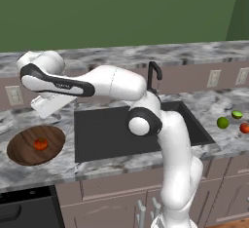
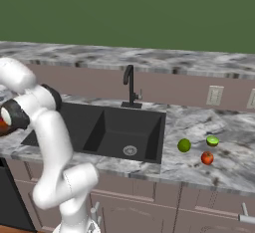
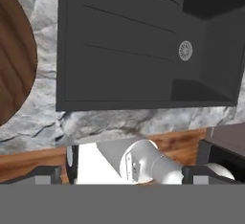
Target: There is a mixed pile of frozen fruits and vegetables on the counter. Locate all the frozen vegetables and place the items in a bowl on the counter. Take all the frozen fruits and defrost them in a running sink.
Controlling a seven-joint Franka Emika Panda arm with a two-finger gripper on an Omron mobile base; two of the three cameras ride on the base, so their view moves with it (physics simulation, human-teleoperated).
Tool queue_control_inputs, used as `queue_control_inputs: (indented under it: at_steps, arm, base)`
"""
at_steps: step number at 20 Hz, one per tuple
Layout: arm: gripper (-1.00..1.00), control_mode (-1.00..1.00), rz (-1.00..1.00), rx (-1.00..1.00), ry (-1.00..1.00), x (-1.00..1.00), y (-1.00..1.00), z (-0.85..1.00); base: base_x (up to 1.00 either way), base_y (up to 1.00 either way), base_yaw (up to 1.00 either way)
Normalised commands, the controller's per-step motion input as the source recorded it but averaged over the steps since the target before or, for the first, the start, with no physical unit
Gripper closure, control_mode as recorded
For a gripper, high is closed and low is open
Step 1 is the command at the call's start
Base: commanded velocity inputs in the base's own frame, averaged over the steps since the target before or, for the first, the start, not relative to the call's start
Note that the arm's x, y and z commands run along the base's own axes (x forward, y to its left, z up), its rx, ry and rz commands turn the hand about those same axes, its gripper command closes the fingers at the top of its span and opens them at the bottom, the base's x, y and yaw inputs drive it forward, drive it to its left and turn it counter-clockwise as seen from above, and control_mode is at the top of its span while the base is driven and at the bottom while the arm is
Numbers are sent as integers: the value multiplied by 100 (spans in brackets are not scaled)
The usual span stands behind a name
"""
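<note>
Grained wooden bowl, marbled stone counter, matt dark sink.

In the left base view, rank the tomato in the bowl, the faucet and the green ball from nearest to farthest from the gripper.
1. Tomato, in the wooden bowl just below the gripper, far left.
2. Faucet, behind the sink, middle.
3. Green ball, on the counter, far right.
</note>
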Motion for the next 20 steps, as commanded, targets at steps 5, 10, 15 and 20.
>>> queue_control_inputs:
  at_steps: [5, 10, 15, 20]
  arm:
    - [-100, -100, 0, 27, -4, -36, -85, 30]
    - [-100, -100, 0, 27, -3, -29, -85, 28]
    - [-100, -100, 8, 9, 0, 0, -72, 16]
    - [-100, -100, 13, 1, 3, 0, -66, 27]
  base:
    - [0, 0, 0]
    - [0, 0, 0]
    - [0, 0, 0]
    - [0, 0, 0]
